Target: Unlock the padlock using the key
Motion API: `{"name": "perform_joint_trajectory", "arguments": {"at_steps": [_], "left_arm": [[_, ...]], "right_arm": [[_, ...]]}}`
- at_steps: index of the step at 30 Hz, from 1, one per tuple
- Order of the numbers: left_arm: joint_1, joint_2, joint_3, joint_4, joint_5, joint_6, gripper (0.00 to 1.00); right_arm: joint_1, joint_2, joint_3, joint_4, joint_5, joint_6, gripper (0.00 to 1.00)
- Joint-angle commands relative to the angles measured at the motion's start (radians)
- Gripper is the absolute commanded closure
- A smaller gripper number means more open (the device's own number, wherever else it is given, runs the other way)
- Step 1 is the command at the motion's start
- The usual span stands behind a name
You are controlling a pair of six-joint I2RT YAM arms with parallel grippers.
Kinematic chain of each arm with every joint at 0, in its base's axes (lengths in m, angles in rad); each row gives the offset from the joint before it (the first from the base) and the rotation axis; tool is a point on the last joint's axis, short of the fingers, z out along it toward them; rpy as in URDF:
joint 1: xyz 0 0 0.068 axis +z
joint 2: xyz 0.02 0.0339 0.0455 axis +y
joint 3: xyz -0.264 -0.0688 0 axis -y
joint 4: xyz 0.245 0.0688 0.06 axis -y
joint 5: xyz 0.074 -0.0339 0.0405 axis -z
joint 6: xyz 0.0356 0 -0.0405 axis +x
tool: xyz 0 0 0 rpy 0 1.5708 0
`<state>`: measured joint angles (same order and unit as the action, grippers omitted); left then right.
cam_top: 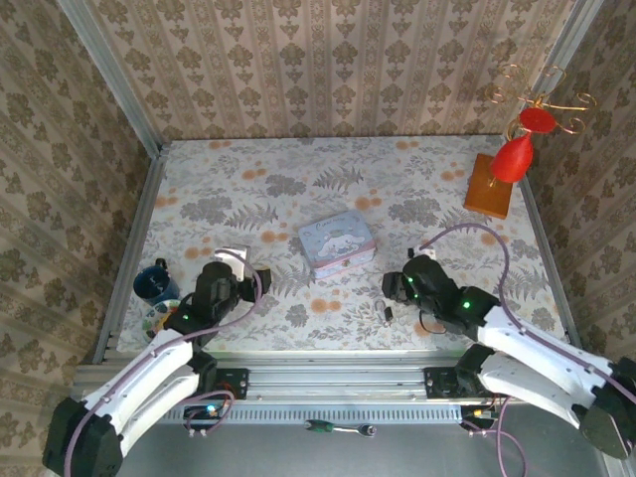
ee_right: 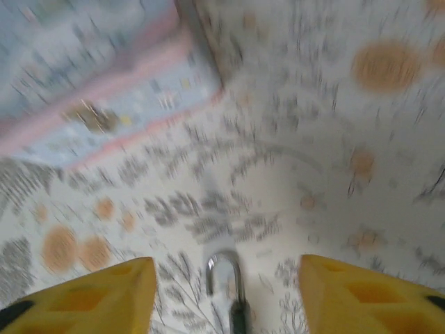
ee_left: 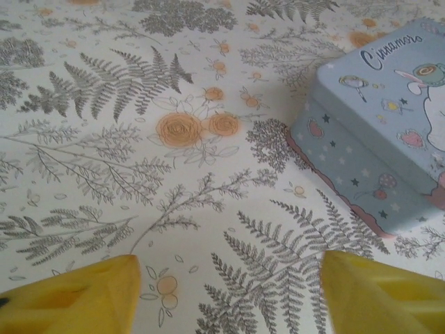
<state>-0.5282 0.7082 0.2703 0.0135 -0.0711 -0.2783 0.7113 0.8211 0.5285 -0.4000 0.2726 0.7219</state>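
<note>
I am holding my right gripper (cam_top: 396,288) wide open with nothing in it. The padlock (ee_right: 238,314) is lying on the counter (cam_top: 248,189) below its fingers, at the bottom centre of the right wrist view, with the silvery shackle pointing up the frame. That view is smeared, so I am judging the lock's pose poorly. Closing now would mean pinching only air, as the fingers are well above the small lock. I am not making out the key; it may be the dark sliver beside the lock in the lower middle of the top view, but I cannot tell. My left gripper (ee_left: 229,285) is also gaping empty. The cartoon tin (ee_left: 389,132) is sitting at the right edge of its frame, near the lock, where it could be crowding my approach. A blue mug (cam_top: 154,285) is standing at the left and a red ornament (cam_top: 514,159) at the upper right, both well apart from the lock.
</note>
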Motion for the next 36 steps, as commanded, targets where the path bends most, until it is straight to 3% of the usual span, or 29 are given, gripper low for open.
{"name": "perform_joint_trajectory", "arguments": {"at_steps": [1, 2, 3, 8, 12, 15, 20, 26, 30, 36], "left_arm": [[0.01, 0.034, 0.082, 0.015, 0.008, -0.029, 0.06], [0.011, 0.047, 0.101, 0.007, 0.002, -0.034, 0.0], [0.012, 0.057, 0.12, -0.005, -0.004, -0.037, 0.0], [0.013, 0.077, 0.158, -0.014, -0.034, -0.05, 0.0], [0.016, 0.096, 0.151, -0.002, -0.175, -0.035, 0.0], [0.021, 0.122, 0.131, 0.06, -0.29, 0.003, 0.0], [0.036, 0.145, 0.084, 0.236, -0.374, 0.119, 0.0], [0.121, 0.21, -0.023, 0.585, -0.379, 0.204, 0.0], [0.163, 0.286, -0.154, 0.98, -0.22, 0.392, 0.0], [0.201, 0.398, -0.122, 0.973, -0.216, 0.498, 0.0]], "right_arm": [[-0.006, -0.096, -0.004, 0.059, 0.188, -0.008, 0.22], [-0.006, -0.126, -0.019, 0.091, 0.219, -0.015, 0.04], [-0.007, -0.149, -0.038, 0.124, 0.244, -0.019, 0.0], [-0.008, -0.25, -0.143, 0.232, 0.259, -0.078, 0.0], [-0.007, -0.354, -0.212, 0.255, 0.278, -0.116, 0.0], [-0.01, -0.435, -0.252, 0.278, 0.306, -0.167, 0.0], [-0.009, -0.517, -0.31, 0.355, 0.311, -0.223, 0.0], [-0.009, -0.604, -0.374, 0.448, 0.319, -0.329, 0.0], [-0.009, -0.619, -0.373, 0.473, 0.329, -0.406, 0.0], [-0.013, -0.606, -0.38, 0.53, 0.337, -0.589, 0.0]]}}
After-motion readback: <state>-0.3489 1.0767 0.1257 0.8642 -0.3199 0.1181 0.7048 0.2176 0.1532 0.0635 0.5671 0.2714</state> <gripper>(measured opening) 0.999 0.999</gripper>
